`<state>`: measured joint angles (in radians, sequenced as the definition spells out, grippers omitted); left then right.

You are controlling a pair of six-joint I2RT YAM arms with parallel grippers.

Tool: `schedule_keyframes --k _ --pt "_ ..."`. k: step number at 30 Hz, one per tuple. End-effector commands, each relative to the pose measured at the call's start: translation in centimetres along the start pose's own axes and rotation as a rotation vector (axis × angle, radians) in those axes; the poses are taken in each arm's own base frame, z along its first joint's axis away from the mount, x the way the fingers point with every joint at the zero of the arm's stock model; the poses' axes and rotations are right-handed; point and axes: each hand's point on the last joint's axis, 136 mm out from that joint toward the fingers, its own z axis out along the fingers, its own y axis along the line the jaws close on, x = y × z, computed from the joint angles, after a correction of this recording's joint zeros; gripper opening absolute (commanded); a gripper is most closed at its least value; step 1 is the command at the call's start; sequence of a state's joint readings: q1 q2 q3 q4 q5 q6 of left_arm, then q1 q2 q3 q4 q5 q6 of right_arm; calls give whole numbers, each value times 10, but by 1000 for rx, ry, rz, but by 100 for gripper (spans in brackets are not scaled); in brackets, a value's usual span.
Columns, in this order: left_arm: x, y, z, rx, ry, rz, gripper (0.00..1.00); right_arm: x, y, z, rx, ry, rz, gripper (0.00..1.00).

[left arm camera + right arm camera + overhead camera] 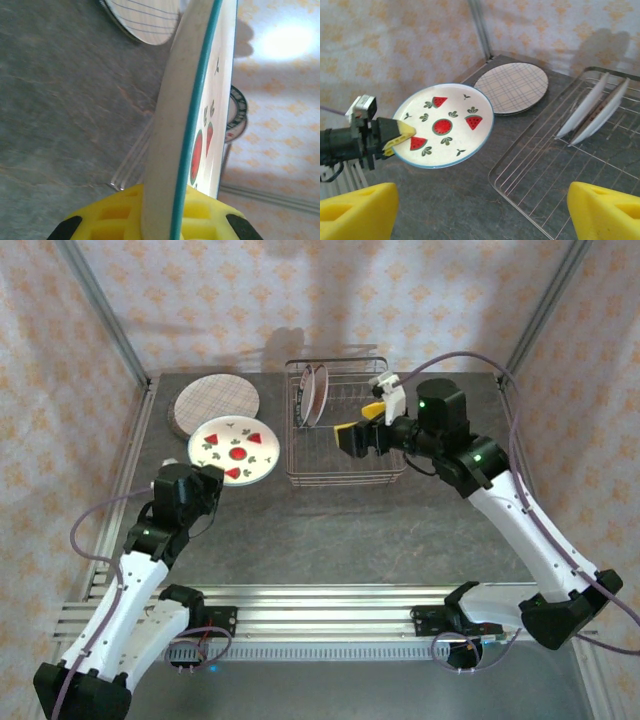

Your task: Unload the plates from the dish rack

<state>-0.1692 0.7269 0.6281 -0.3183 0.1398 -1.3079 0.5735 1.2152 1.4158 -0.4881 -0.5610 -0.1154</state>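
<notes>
The left gripper (400, 136) is clamped on the rim of the watermelon plate (445, 125) and holds it about level, seemingly clear of the table (400, 530). The step looks like setting it down, either onto the plaid plates (512, 87) just beyond its fingertips or beside them. Farther off, the right gripper (358, 424) hangs wide and empty over the dish rack (540, 165), where two plates (313, 395) stand on edge to its left and farther back, between wires a grasp must clear.
</notes>
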Motion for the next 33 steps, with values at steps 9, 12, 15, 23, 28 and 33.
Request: schedule_keyframes --k 9,12,15,23,28,33 --pt "-32 20 11 4 -207 -7 0 3 24 7 -66 -26 -117 88" --pt "-28 30 21 -9 -195 -14 0 6 25 7 -68 -19 -119 88" --pt "-27 39 27 -19 -195 -22 0 9 24 8 -65 -12 -122 88" --pt "-20 46 50 13 -167 -56 0 10 24 10 -72 -6 -114 88" --pt "-22 59 58 6 -175 -101 0 11 25 12 -80 0 -107 88" --pt "-20 62 68 6 -154 -103 0 11 26 12 -85 1 -107 88"
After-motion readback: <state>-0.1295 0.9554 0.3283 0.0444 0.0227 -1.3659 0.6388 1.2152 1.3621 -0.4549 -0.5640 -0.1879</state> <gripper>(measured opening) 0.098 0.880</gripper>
